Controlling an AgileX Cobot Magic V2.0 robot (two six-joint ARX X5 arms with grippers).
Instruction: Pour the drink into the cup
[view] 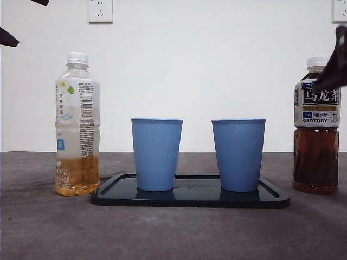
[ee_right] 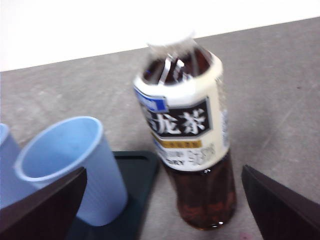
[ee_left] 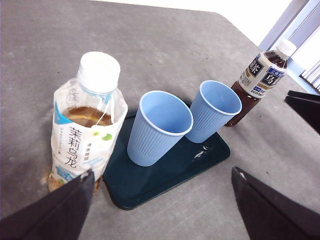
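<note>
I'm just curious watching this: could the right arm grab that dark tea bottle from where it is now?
Probably yes. The right pincer is open, its jaws still short of the dark tea bottle, with nothing between. The nearest blue cup stands apart on the tray, seemingly out of the way.

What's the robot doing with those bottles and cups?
It is getting ready to pour a drink. Two blue cups, the left cup and the right cup, stand empty on a dark tray. A pale tea bottle stands beside the tray on one side, a dark tea bottle on the other, both capped. The left gripper is open near the pale bottle, and the right gripper is open near the dark one. Nothing is held yet.
</note>
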